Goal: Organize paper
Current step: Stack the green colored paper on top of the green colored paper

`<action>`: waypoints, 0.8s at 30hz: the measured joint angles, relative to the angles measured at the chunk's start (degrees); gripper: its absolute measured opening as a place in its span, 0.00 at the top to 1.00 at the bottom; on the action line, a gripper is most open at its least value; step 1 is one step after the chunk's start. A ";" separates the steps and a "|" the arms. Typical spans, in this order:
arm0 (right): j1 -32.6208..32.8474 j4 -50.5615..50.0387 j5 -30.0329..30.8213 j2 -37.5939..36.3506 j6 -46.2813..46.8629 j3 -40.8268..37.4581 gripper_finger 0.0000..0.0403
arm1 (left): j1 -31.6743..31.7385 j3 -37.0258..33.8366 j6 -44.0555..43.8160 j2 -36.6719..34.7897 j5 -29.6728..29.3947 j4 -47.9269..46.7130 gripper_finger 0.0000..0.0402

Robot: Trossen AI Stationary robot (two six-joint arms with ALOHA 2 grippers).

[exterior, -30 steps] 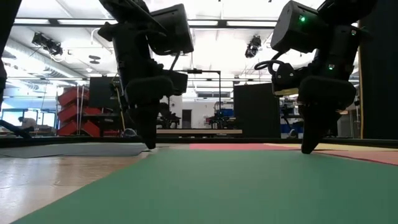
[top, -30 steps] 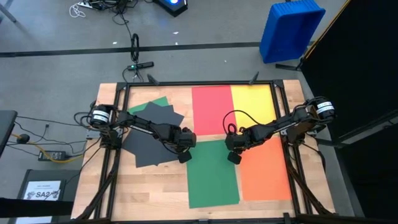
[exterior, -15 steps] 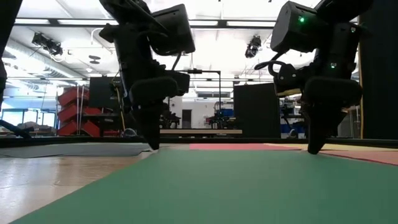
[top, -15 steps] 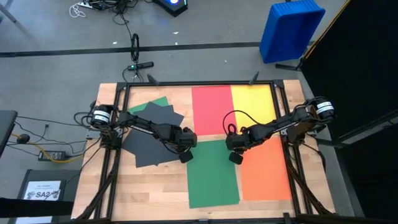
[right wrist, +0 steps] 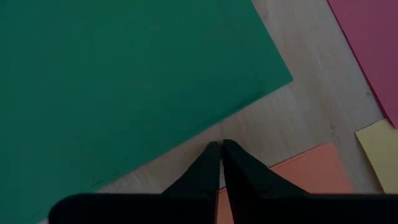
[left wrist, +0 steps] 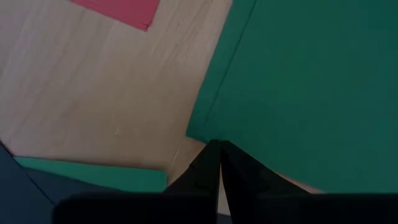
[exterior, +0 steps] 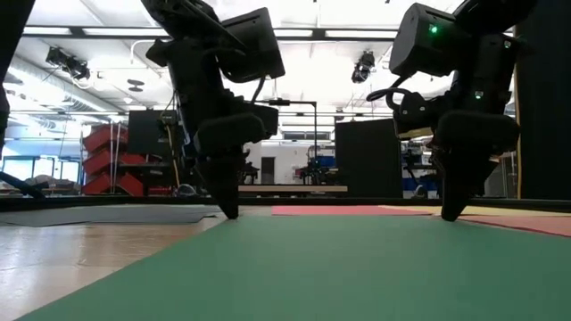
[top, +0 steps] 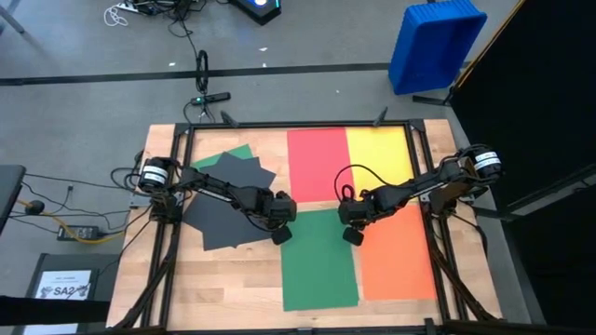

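Paper (top: 319, 261) between blue bin (top: 433, 45), cables (top: 70, 228)

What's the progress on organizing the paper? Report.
Done: red, yellow, orange and green paper sheets lie flat, side by side. In hand: shut left gripper and right gripper at the green sheet's top corners. Left: dark grey sheets piled askew.

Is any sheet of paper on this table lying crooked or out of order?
Yes. The dark grey sheets on the left lie fanned and rotated, overlapping a green sheet. The red, yellow, orange and large green sheet lie straight.
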 joint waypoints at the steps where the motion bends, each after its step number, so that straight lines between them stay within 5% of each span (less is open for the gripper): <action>1: 0.00 -0.04 0.02 0.00 0.00 0.00 1.00 | 0.00 0.00 -0.02 0.02 0.02 -0.08 1.00; 24: 2.50 -7.13 1.72 -0.05 0.50 4.84 1.00 | 0.00 2.11 -1.16 -3.13 -1.79 -8.40 1.00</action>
